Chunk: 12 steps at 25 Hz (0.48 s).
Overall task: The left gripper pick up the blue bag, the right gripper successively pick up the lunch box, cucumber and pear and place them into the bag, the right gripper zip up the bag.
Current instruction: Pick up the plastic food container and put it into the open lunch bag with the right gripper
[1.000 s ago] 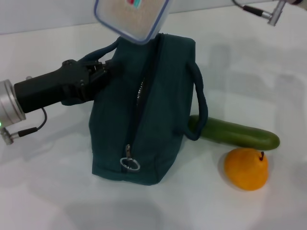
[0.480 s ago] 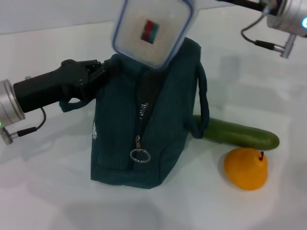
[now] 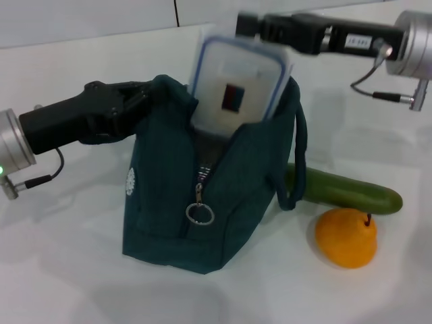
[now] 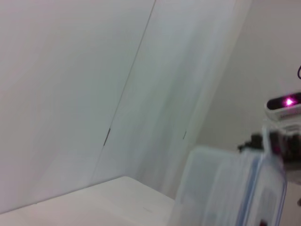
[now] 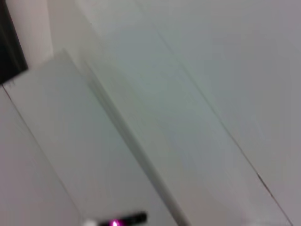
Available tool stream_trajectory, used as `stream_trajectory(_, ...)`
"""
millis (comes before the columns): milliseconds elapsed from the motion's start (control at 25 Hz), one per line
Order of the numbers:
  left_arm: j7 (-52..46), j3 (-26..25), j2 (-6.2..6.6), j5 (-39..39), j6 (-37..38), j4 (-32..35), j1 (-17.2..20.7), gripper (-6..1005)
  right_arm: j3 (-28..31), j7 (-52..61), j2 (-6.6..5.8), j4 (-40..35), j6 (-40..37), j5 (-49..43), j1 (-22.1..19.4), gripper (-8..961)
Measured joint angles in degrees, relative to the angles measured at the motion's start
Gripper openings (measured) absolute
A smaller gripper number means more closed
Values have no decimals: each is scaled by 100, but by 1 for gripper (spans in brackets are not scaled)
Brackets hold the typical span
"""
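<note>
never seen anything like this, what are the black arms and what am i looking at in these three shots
It is a two-armed robot. The wide picture comes from its head camera; the other two come from its wrists and show mostly wall. The left gripper holds the blue bag by its top edge on a white table. The right gripper is at the top of a lunch box standing partly inside the bag. A cucumber and a pear lie beside it.

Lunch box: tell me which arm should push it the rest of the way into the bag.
Right. The right gripper is at the lunch box, which stands partway in the blue bag. The left gripper is busy at the bag's side.
</note>
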Motion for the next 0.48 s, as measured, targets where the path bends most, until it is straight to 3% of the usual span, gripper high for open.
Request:
stream_trajectory(240,1,0,0,-13,-57,11,-42,53,-36,-220,155,-82,172,-556,95,181)
stream_trajectory(480,0,0,-5,-17,-90,9,-82,53,-87,-374,175,-71,163,-444,132,187)
